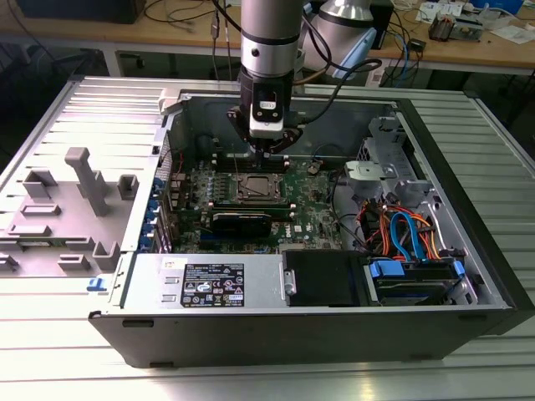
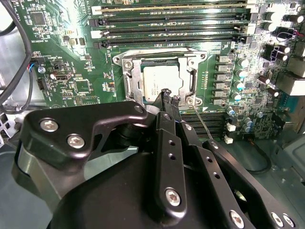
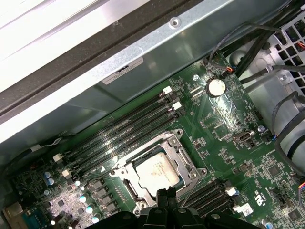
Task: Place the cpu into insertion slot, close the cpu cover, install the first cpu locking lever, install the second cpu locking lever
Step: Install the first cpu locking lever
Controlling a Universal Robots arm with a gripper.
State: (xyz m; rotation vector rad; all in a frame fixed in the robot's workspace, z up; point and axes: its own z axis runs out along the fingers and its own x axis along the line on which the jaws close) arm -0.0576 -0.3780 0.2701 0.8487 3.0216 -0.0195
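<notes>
The cpu [image 2: 159, 81] lies flat in the insertion slot [image 1: 255, 185] on the green board, its dull silver top showing [image 3: 156, 171]. The silvery cpu cover [image 2: 135, 78] lies down around the chip, framing it [image 3: 183, 160]. A thin wire locking lever [image 2: 202, 123] stands up at one side of the socket [image 3: 189, 192]. My gripper [image 1: 269, 152] hangs over the socket's edge, towards the case's back wall. Its black fingertips are pressed together [image 2: 169, 95] right at the frame's rim [image 3: 167, 194]. I see nothing held between them.
Long black memory slots [image 2: 171, 21] flank the socket on both sides [image 3: 124, 129]. The open computer case's walls [image 1: 276, 104] surround the board. A drive cage with coloured cables [image 1: 401, 230] stands at the exterior view's right. A grey fixture [image 1: 79, 180] lies outside at the left.
</notes>
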